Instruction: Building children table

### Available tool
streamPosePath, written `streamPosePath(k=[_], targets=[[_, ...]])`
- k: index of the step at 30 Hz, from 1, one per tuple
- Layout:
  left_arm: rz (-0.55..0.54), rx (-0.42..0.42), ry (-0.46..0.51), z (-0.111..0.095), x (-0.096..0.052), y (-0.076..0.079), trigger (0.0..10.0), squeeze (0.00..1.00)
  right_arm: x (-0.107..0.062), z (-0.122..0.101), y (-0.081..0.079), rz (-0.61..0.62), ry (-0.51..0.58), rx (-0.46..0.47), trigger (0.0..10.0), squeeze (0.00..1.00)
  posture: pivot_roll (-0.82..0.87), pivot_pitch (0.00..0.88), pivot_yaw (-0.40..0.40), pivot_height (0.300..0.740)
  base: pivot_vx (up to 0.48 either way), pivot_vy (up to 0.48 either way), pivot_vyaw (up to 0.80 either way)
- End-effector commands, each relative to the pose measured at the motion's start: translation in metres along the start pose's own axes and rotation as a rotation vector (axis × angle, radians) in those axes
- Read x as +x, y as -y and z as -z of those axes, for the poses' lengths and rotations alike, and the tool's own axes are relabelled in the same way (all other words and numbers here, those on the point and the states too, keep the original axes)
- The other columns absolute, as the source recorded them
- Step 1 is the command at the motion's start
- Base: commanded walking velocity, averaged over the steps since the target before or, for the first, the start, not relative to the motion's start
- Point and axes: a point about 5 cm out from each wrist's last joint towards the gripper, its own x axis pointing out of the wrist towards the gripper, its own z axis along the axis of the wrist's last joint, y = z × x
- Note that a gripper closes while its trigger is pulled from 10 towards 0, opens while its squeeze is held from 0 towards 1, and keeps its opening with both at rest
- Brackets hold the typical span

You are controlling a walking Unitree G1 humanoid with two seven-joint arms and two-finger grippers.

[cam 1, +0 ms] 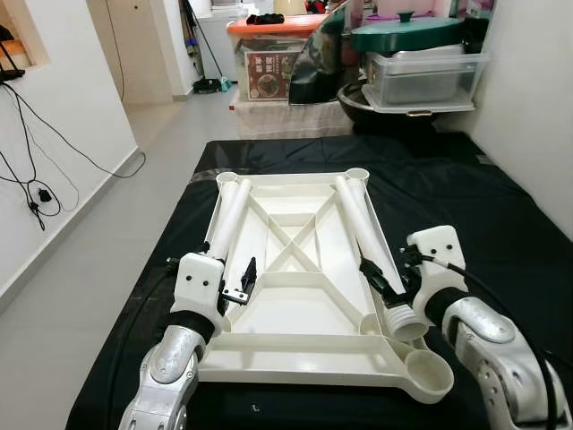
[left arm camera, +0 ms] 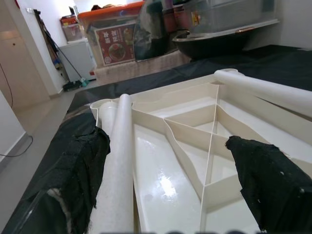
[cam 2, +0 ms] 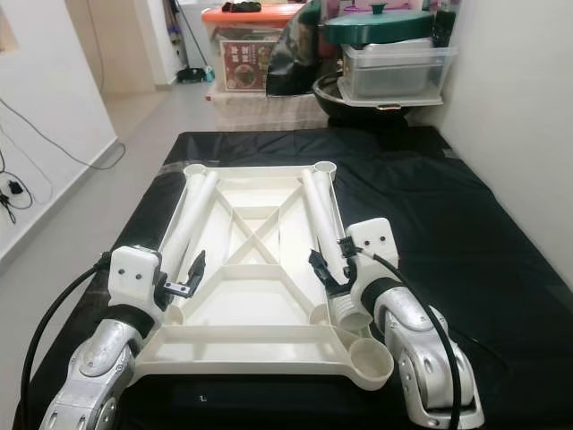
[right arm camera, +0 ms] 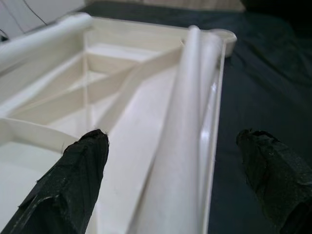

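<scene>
Left gripper [cam 1: 240, 282] spread wide at the near left of the upturned white tabletop [cam 1: 295, 305], fingers [left arm camera: 80, 165] astride the near end of the left leg tube [cam 1: 231, 218], nothing clamped. Right gripper [cam 1: 380, 279] likewise wide open at the near right, black fingers [right arm camera: 73, 180] on either side of the right leg tube [cam 1: 363, 224], not closed on it.

Tabletop lying underside up on a black sheet [cam 1: 466, 206] spread over a table, ribs forming a cross in the middle, round leg sockets at the corners. Near right socket [cam 1: 428, 373] standing open and unfilled, just beside the right arm. Both tubes lying lengthwise in the tabletop along its left and right edges, far ends near the far corner sockets. Ribbed near end of the right tube resting close to the near right corner.

Beyond the sheet, an orange-lidded storage box [cam 1: 273, 54], a clear plastic bin [cam 1: 421, 76] with a green lid [cam 1: 407, 34] on top. White wall with dangling cables [cam 1: 36, 179] at the far left.
</scene>
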Motion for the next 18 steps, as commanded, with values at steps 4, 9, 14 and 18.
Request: streamPosePath(k=[4,9,14,18], targets=[[-0.002,0.010,-0.005,0.003,0.000,0.001,10.0,0.00,-0.005,0.015,-0.005,-0.099,-0.139,0.054,10.0,0.00,-0.15,0.000,0.006,0.740,0.000,0.000,0.00],[0.003,0.008,-0.009,0.004,0.000,0.002,10.0,0.00,-0.012,0.030,-0.002,-0.100,-0.250,0.058,10.0,0.00,-0.14,0.000,0.005,0.740,0.000,0.000,0.00],[0.006,0.009,-0.012,0.005,0.000,0.002,10.0,0.00,-0.014,0.041,-0.003,-0.109,-0.313,0.075,10.0,0.00,-0.15,0.000,0.009,0.740,0.000,0.000,0.00],[0.007,0.009,-0.012,0.005,0.000,0.002,10.0,0.00,-0.015,0.047,-0.003,-0.108,-0.341,0.078,10.0,0.00,-0.15,0.000,0.009,0.740,0.000,0.000,0.00]])
